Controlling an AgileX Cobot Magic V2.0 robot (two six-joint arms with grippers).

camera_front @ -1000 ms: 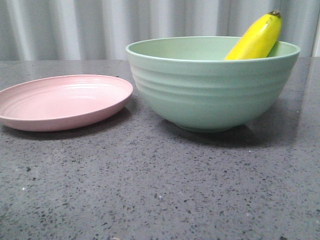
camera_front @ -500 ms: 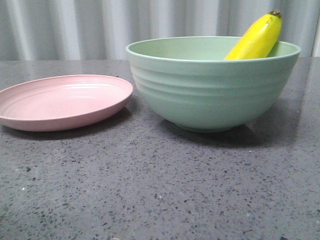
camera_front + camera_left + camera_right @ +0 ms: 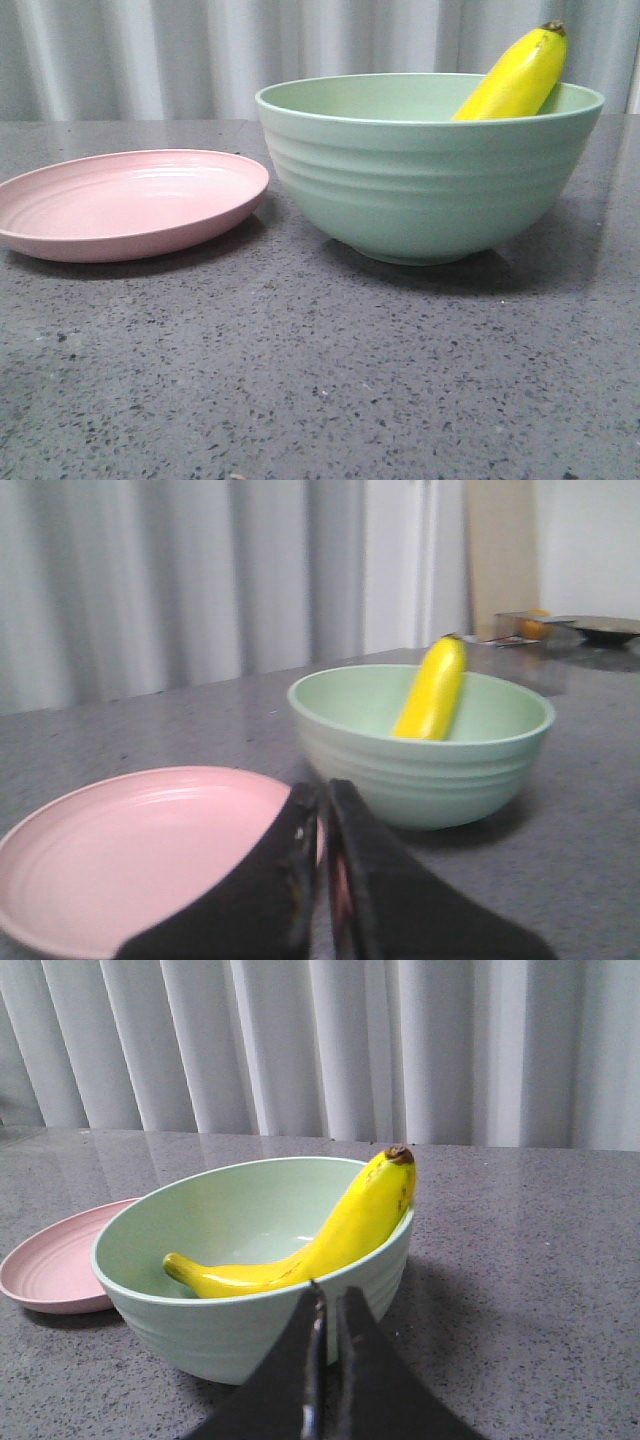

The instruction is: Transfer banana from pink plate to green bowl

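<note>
Grey speckled countertop (image 3: 320, 370), pleated curtain behind: your front view is showing the pink plate (image 3: 130, 203) lying bare at left, just beside the green bowl (image 3: 430, 165), with the banana (image 3: 515, 75) leaning inside, tip poking over the rim. Your left wrist view is showing the left gripper (image 3: 322, 800) hanging over the plate, fingers together, holding nothing. Your right wrist view is showing the right gripper (image 3: 328, 1305) pinched closed before the bowl, empty.
</note>
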